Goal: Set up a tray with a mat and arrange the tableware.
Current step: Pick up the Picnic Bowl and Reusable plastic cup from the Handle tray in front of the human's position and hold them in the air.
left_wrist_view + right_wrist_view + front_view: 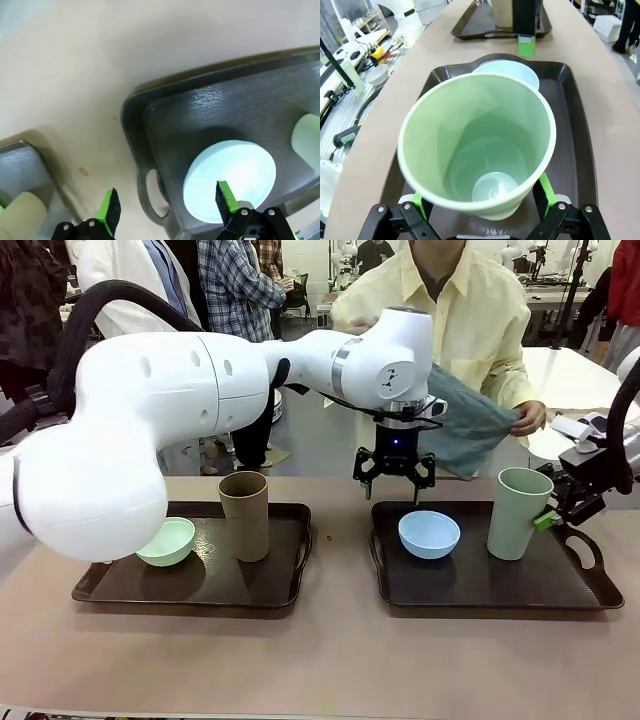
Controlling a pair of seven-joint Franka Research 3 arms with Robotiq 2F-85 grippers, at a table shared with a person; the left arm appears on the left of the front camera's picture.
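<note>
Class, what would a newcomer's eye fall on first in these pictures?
The big white left arm reaches across the middle, the open left pincer above the light blue bowl. Behind, a person holds a grey-blue cloth; at right, the right pincer flanks the pale green tumbler.

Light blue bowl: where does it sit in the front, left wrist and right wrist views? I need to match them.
Front view: the light blue bowl lies in the left half of the right-hand tray.
Left wrist view: the bowl is low, right of centre, on that tray.
Right wrist view: the bowl peeks out upper middle, just behind the pale green tumbler.
Shared landmark: the pale green tumbler standing on the same tray.
</note>
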